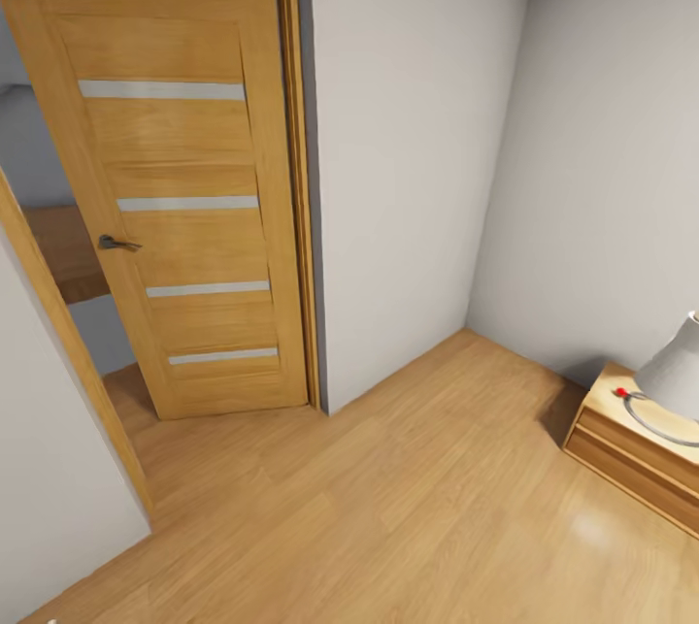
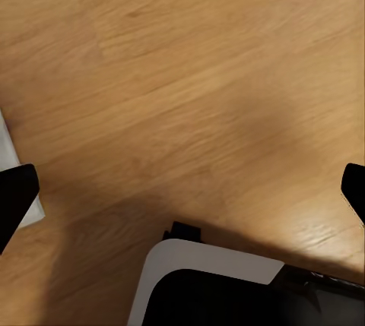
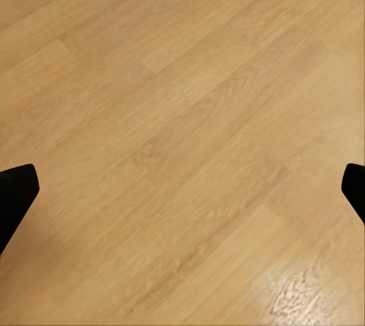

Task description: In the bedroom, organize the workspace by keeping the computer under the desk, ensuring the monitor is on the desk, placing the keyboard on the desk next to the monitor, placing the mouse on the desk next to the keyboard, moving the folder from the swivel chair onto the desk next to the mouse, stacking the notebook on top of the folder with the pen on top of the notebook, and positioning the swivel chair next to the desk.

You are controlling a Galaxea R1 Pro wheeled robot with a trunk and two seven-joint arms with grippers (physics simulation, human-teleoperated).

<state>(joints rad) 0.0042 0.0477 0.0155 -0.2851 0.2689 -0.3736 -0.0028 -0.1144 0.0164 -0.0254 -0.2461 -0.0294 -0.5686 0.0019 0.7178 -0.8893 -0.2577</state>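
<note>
Even soft light, renders sharp; glare patch on floor (image 3: 293,295); shadow by robot base (image 2: 205,288).

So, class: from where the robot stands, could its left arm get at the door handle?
Probably not yet. The door handle is across a stretch of wooden floor, and the left gripper hangs open above the floor, pointing down.

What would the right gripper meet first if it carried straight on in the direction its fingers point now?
Most likely the wooden floor: in the right wrist view the right gripper has its fingers spread wide with nothing between them, and bare planks lie straight ahead. How far off the floor is cannot be judged.
</note>
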